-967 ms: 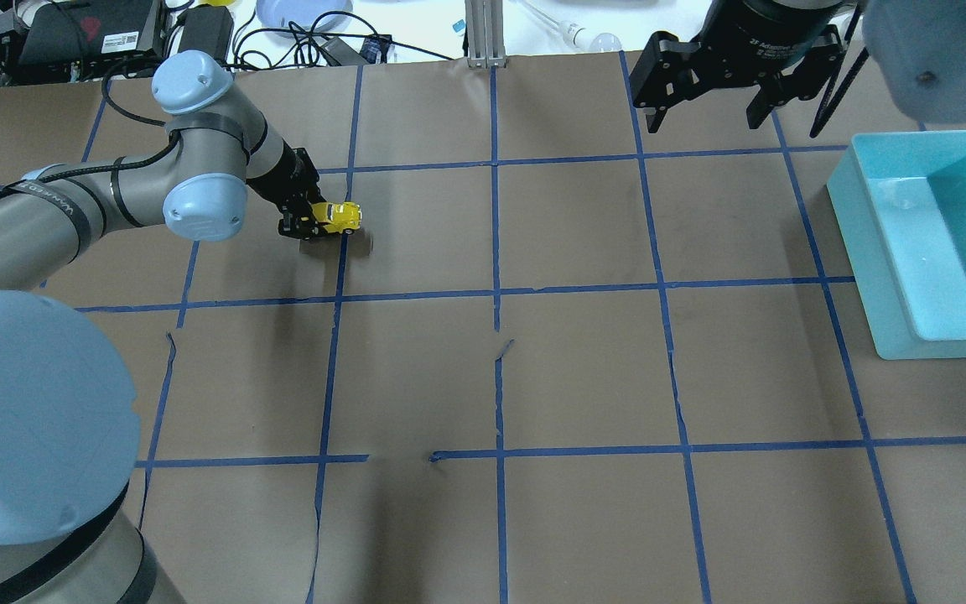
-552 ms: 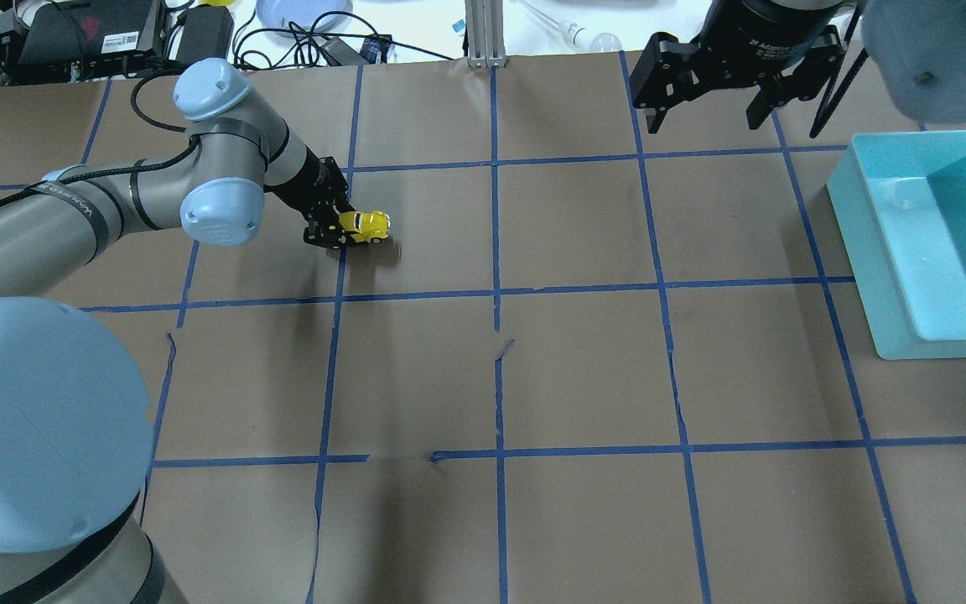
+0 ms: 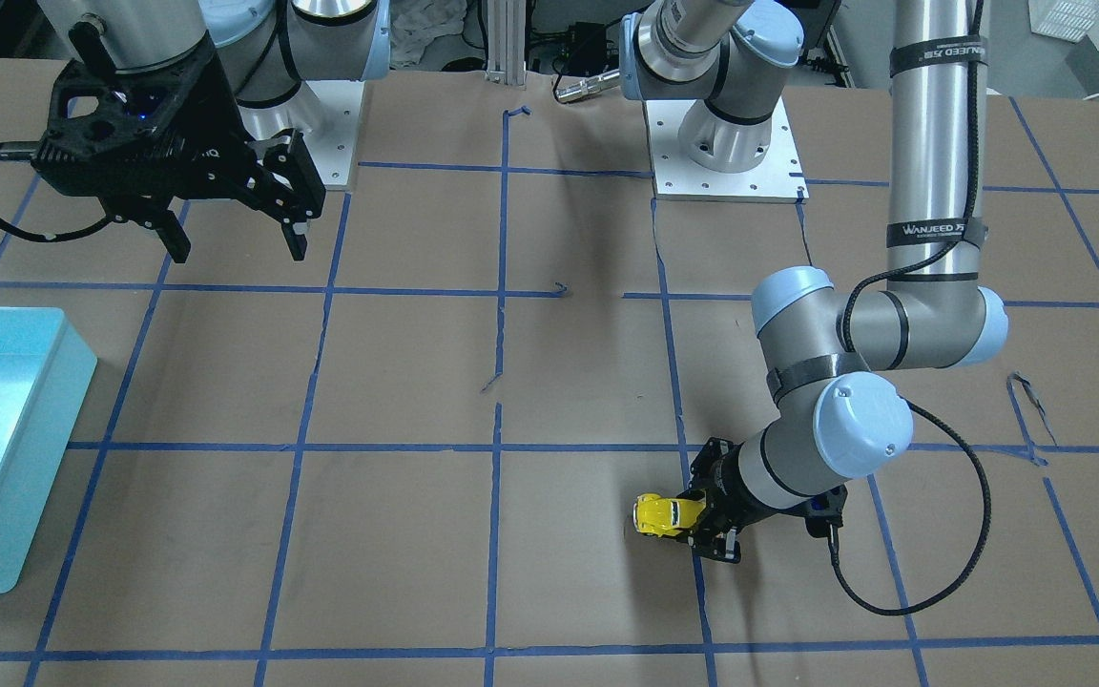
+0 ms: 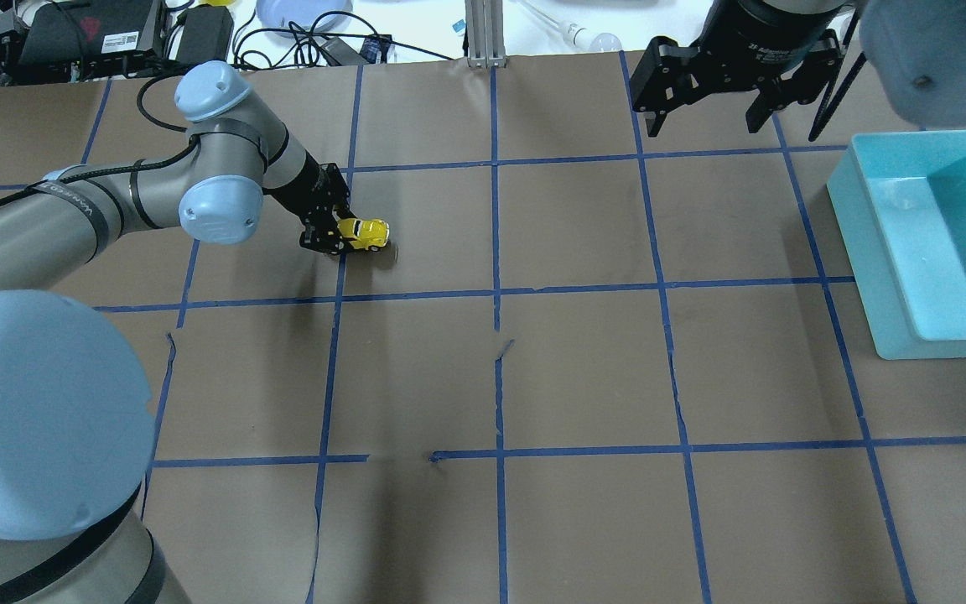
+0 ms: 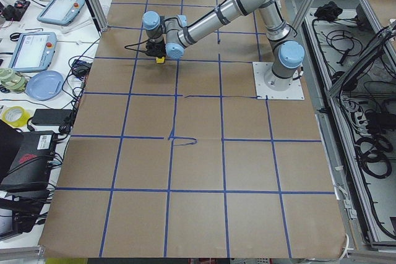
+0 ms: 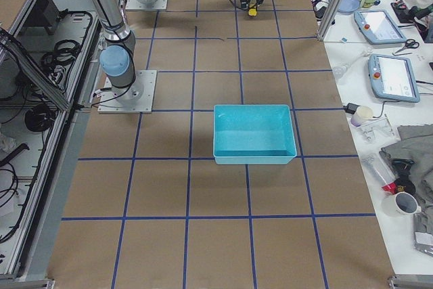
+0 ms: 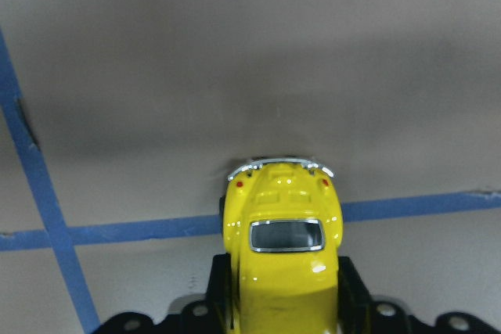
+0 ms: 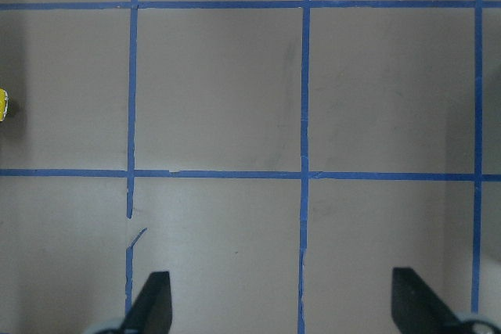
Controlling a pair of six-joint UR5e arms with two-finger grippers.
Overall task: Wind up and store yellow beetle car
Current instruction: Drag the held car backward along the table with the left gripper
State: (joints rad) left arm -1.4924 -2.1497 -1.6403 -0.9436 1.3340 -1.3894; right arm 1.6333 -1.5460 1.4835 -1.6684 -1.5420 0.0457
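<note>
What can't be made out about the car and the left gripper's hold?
Wheels of the yellow beetle car: left wrist view, hidden under its body; touching the table or not, cannot tell.
Pads of the left gripper: cut off by the left wrist view's bottom edge.
Right wrist view: car only a sliver at the left edge.
Side views: car too small.

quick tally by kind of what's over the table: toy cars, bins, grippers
toy cars: 1, the yellow beetle car
bins: 1, the teal bin
grippers: 2, the left gripper and the right gripper
total: 4
</note>
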